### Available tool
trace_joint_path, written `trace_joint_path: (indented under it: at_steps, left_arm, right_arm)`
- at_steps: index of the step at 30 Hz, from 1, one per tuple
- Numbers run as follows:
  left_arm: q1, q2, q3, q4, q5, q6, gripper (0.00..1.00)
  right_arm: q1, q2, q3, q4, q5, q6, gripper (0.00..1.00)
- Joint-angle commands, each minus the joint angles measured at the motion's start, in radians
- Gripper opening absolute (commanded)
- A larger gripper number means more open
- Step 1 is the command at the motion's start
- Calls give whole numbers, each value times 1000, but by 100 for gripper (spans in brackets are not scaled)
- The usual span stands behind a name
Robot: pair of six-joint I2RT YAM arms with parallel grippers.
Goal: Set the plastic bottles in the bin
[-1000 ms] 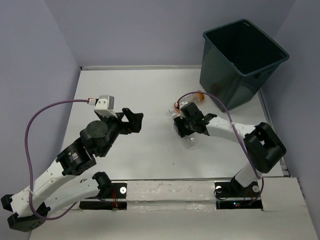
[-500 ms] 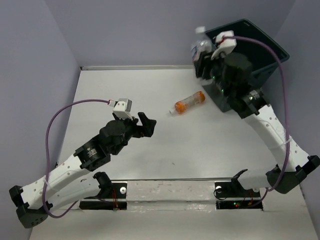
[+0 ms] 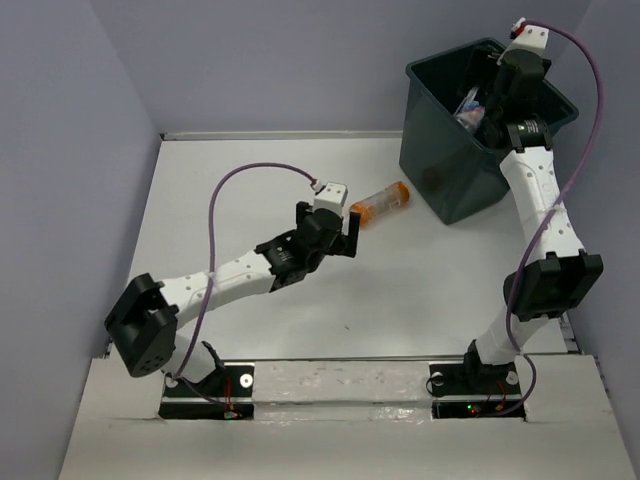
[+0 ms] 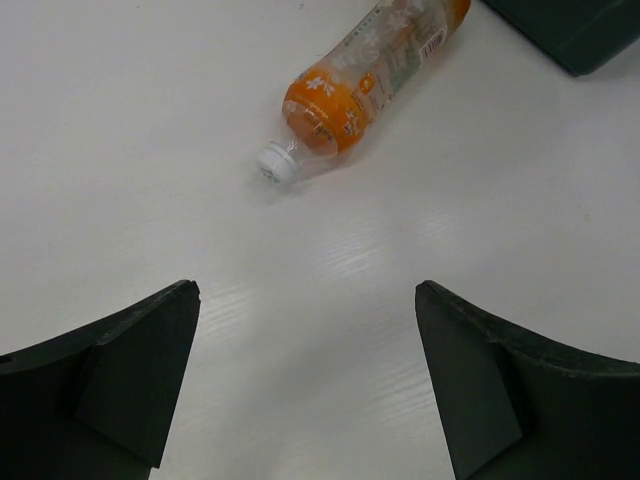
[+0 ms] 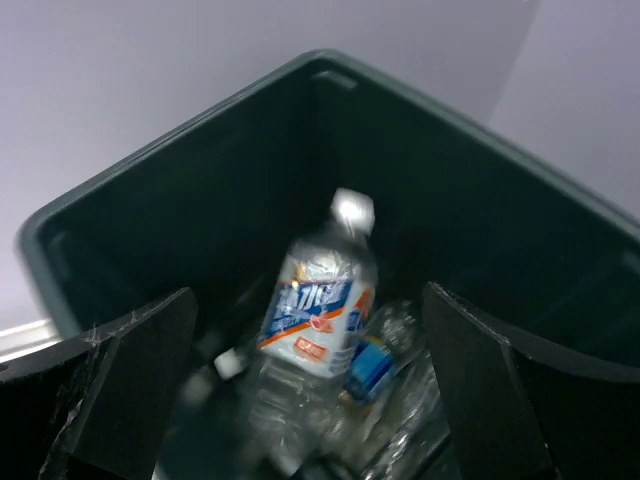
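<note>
One plastic bottle with an orange label and a white cap lies on its side on the white table, left of the bin. My left gripper hovers just short of it, open and empty; in the left wrist view the orange bottle lies ahead of the left gripper, cap towards me. My right gripper hangs open over the dark bin. Below the right gripper a clear bottle with a white and blue label is loose and blurred inside the bin, among other clear bottles.
The bin stands at the table's far right corner, close to the grey walls. A corner of the bin shows beyond the orange bottle. The table's raised back edge runs behind the work area.
My right arm carried a clear bottle from the table up over the bin and opened; the bottle now sits loose inside. My left arm stretched right towards the orange bottle.
</note>
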Motion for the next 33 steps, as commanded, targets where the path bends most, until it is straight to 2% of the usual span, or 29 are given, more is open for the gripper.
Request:
trace_joint_path:
  at_steps: [1,3,4,7,8,13,18,19,21,27,28,31,32,33]
  left_arm:
    - [44,132,154,165,67,248,99]
    - [68,233,210,173,135,293,99]
    - [77,267,237,167,176,313,99]
    - [103,413,377,78,233,394,99]
    - [105,446,443,58,244,426,99]
    - [123,601,592,21,325,488,99]
    - [169,737,744,-28,410,528,99]
    - [180,791,774,-80,483,529,99]
    - [189,854,836,-111,511,537,99]
    - [187,913,833,-120,425,526,99]
    - [187,911,822,-100,383,525,97]
    - [189,883,776,-57,373,517,80]
    - [189,863,752,-43,378,513,65]
    - [189,815,697,-5,382,500,58]
  right_arm:
    - [0,-204,-29,-5,-211,147,100]
    - [17,-267,-101,4,-307,222,99]
    - [35,-302,-194,15,-366,236,99]
    - [125,-436,-369,101,-407,264,99]
    - [158,-466,-481,118,-407,268,99]
    - [207,-606,-730,164,-485,305,98]
    - [247,-681,-822,167,-543,321,98]
    - [256,-695,-856,172,-548,331,98]
    - [267,-730,-887,182,-549,342,97]
    - [267,-772,-919,146,-559,339,97]
    - [267,-778,-919,147,-571,344,96]
    - [276,-810,-928,147,-577,351,96]
    - [276,-819,-931,141,-559,348,96]
    - [276,-824,-934,136,-551,341,96]
